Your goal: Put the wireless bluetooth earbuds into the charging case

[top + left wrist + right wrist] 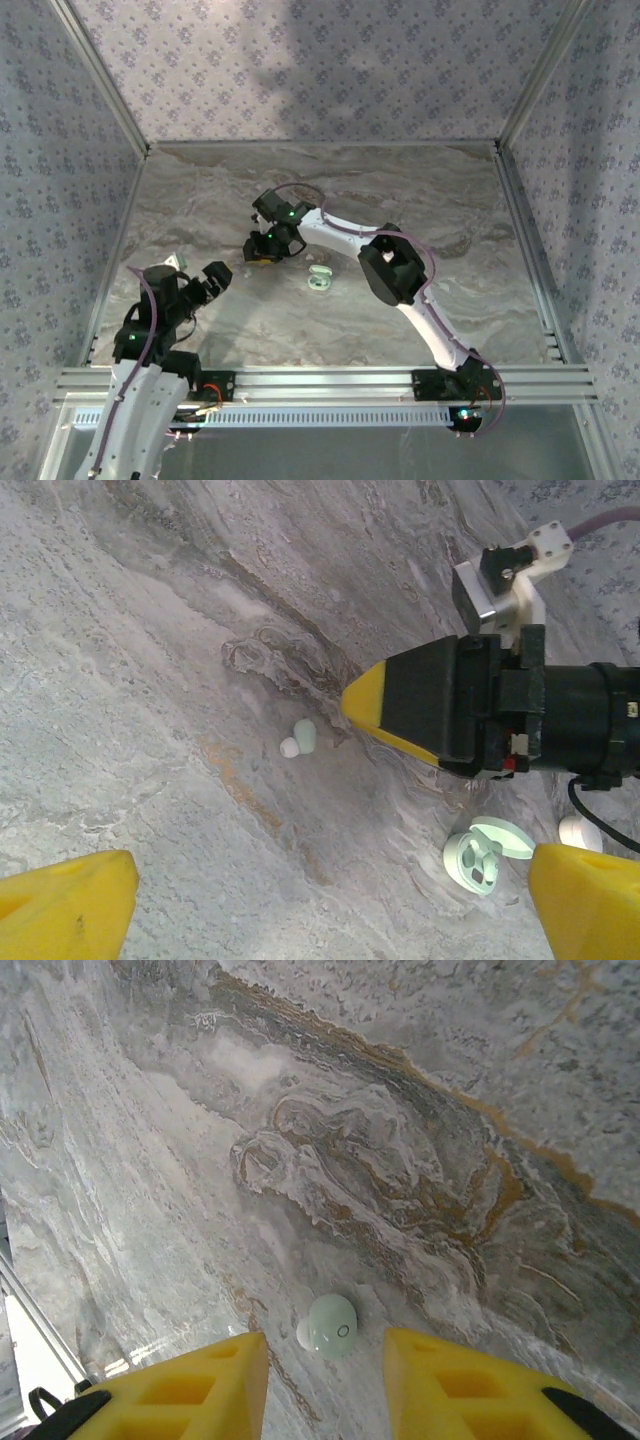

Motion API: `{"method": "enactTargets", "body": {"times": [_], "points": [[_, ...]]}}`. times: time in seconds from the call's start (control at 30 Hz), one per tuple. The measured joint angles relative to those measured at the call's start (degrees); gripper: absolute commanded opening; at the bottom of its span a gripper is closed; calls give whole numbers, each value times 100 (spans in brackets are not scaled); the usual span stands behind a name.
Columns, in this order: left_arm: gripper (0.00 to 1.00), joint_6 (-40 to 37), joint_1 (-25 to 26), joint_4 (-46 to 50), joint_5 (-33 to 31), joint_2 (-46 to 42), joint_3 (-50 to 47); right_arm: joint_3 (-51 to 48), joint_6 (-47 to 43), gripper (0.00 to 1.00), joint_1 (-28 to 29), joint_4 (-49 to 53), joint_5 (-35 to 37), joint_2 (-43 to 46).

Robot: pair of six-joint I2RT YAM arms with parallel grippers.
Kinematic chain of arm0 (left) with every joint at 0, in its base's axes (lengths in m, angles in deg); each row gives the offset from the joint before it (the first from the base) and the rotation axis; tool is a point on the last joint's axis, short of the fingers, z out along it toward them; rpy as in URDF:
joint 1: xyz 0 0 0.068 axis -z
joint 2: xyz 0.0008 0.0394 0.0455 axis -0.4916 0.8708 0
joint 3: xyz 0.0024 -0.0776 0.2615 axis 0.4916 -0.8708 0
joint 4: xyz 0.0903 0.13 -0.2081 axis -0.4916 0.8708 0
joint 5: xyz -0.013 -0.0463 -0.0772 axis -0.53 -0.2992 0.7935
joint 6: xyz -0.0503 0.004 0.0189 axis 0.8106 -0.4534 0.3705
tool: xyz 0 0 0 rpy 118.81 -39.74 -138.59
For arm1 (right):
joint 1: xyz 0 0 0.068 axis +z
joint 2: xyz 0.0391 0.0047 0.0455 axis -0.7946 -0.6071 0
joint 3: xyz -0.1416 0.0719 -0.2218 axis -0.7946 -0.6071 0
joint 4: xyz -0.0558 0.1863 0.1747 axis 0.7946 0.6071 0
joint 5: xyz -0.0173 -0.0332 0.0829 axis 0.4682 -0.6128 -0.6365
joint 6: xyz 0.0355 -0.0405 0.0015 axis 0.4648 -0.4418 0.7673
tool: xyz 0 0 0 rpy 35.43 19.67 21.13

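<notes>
Step in hand: pick-up of the earbud (331, 1324) by the right end effector (325, 1352); not grasped yet. Jaws part-open, gap wider than the bud, nothing held. Bud lies on the bench (420, 1110) at the mouth, centred between the two yellow fingertips (235, 1360), no contact that I can see. Next move, my read: ease in so the tips straddle it; close gently (tiny, smooth, likely to squirt out); lift; carry to the charging case (320, 280). Case sits lid-open on the bench, near the right end effector, on the near side. Left end effector (208, 283) wide open, empty, left of the case. Second white piece (578, 832) just beside the case; probably the other bud, partly hidden.
</notes>
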Motion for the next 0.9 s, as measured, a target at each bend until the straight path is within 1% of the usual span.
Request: {"method": "enactTargets", "body": {"times": [0.43, 0.9], "points": [[100, -50, 2, -11, 7, 2, -37, 157, 2, 37, 149, 101, -142, -199], [100, -50, 0, -15, 87, 22, -37, 321, 44, 37, 153, 195, -188, -396]]}}
